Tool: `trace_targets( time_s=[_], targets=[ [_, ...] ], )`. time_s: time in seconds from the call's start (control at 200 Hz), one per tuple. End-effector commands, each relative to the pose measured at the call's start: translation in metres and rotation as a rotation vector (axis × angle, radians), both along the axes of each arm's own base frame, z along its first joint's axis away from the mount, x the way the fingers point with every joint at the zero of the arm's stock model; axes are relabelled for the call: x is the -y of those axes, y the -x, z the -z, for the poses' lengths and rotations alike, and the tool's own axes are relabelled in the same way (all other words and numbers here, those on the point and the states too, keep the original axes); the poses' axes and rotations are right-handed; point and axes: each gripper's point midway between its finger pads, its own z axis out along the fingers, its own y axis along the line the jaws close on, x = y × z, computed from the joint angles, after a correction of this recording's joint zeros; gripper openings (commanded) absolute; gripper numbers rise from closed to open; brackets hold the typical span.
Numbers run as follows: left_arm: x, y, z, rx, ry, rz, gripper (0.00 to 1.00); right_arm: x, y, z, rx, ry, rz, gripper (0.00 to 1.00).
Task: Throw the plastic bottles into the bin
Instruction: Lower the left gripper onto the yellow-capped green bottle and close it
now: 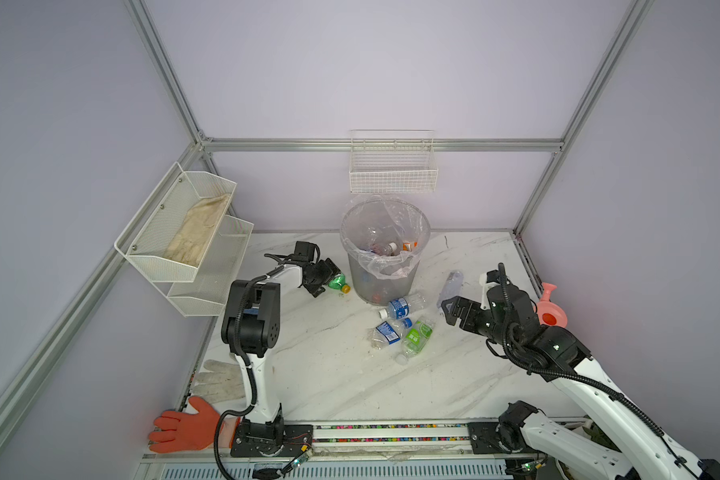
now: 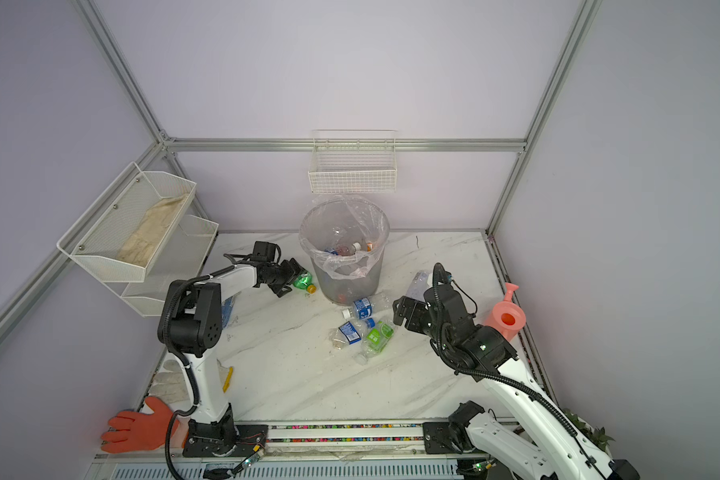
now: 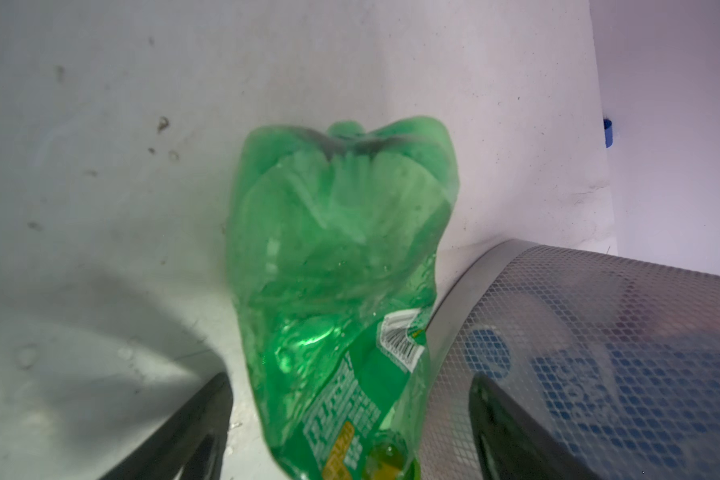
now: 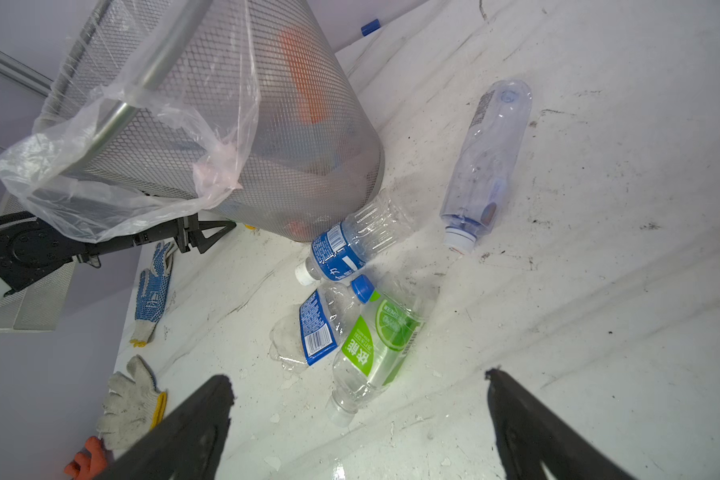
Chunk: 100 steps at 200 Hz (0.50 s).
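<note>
Marble table [image 1: 329,374]; bin [image 3: 599,332] beside green bottle [image 3: 329,249] between spread left fingers [image 3: 184,424]; right fingers [image 4: 192,428] spread.

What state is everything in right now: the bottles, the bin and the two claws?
bin, upright, bag-lined, bottles inside.
green bottle, crumpled, lying beside the bin.
left claw, open, flanking the green bottle.
right claw, open, empty.
white-capped blue-label bottle, lying by the bin.
blue-capped bottle, crushed, lying flat.
green-label bottle, lying on its side.
clear bottle, lying on its side.
</note>
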Motion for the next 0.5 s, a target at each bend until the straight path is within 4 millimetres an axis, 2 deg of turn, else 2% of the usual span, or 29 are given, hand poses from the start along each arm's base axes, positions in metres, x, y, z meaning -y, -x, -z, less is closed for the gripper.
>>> trace_targets(
  time_s=[0.0,0.15,0.24,0.35,0.43,0.495],
  targets=[
    [0.008,0.002,0.016,-0.038,0.021,-0.001,0.85,0.003,-0.001,0.002,0.010,0.022,0.009,0.97],
    [0.011,0.001,0.026,-0.045,0.024,-0.004,0.79,0.004,0.000,0.001,0.012,0.021,0.009,0.97],
    [0.012,0.005,0.039,-0.067,0.034,-0.014,0.71,0.003,0.001,-0.002,0.014,0.014,0.003,0.97],
    [0.009,0.014,0.052,-0.098,0.026,-0.023,0.53,0.004,0.002,-0.005,0.022,0.010,0.001,0.97],
    [0.005,0.021,0.056,-0.105,0.005,-0.032,0.38,0.005,0.004,-0.007,0.027,0.005,0.003,0.97],
    [0.001,0.025,0.056,-0.107,-0.008,-0.036,0.30,0.006,0.005,-0.006,0.027,0.002,0.004,0.97]
  ],
)
